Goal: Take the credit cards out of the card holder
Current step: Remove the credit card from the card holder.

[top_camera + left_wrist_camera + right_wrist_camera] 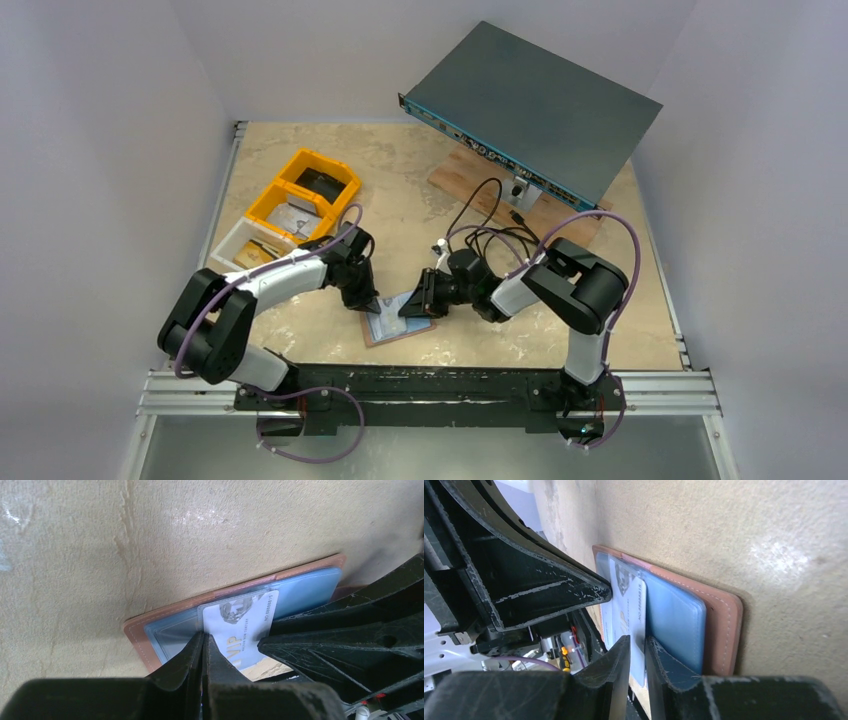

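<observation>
The tan card holder (395, 330) lies open on the table between my two grippers, pale blue inside up. It also shows in the left wrist view (137, 630) and the right wrist view (724, 625). A white and pale blue credit card (240, 620) marked VIP sticks partway out of its clear pocket, past the holder's near edge. My right gripper (638, 647) is closing on that card's (634, 600) end, one finger at each face. My left gripper (204, 639) is shut, its tips pressed on the holder beside the card's left edge. No dark card is in view.
Two yellow bins (318, 180) (285, 215) and a white bin (245, 250) sit at the back left. A grey rack unit (540, 105) rests on a wooden board (470, 175) at the back right, with black cables (490, 225) trailing toward my right arm.
</observation>
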`<action>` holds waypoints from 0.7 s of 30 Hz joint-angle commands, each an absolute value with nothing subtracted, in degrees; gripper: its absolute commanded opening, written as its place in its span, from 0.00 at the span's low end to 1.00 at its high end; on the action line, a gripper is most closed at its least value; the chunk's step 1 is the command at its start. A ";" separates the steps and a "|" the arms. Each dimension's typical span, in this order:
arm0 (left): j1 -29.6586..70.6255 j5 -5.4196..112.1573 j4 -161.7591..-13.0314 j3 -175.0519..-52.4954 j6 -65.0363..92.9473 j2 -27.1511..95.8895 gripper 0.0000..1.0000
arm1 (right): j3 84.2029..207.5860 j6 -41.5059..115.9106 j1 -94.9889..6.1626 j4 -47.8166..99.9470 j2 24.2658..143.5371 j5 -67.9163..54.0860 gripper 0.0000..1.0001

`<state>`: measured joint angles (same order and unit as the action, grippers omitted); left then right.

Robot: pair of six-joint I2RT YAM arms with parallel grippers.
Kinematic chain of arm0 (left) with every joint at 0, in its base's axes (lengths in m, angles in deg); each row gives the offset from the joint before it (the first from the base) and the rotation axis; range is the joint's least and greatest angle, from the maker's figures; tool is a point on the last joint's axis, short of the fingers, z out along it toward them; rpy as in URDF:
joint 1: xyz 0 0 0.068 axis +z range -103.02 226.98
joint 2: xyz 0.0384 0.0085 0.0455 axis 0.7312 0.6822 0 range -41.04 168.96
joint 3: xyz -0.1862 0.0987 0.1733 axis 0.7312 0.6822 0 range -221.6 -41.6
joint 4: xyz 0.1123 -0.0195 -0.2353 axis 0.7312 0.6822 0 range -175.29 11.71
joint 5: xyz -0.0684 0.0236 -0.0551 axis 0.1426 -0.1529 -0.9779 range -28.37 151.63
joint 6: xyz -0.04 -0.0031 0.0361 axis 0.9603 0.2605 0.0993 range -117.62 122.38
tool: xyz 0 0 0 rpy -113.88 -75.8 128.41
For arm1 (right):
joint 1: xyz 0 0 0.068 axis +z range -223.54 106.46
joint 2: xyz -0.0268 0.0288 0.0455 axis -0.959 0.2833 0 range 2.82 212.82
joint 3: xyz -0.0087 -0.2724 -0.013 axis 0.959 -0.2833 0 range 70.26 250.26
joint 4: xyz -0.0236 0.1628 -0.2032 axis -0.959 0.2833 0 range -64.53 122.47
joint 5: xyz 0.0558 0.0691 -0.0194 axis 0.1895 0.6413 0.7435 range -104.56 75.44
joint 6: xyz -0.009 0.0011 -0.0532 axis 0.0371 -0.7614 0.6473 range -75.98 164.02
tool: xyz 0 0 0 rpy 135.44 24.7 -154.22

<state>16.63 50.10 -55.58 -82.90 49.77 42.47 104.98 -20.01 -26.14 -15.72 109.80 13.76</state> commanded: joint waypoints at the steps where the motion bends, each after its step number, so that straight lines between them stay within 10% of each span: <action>1: 16.10 53.51 -55.41 -81.46 50.02 46.08 0.00 | 102.29 -22.38 -27.01 -22.24 111.28 16.25 0.17; 21: 16.06 55.96 -52.70 -82.09 49.87 46.73 0.00 | 97.50 -26.70 -28.44 -32.02 110.96 15.86 0.00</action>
<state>16.63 50.10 -54.62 -83.86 49.88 43.49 99.01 -27.49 -27.65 -32.44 114.15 16.78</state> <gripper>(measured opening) 0.003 0.005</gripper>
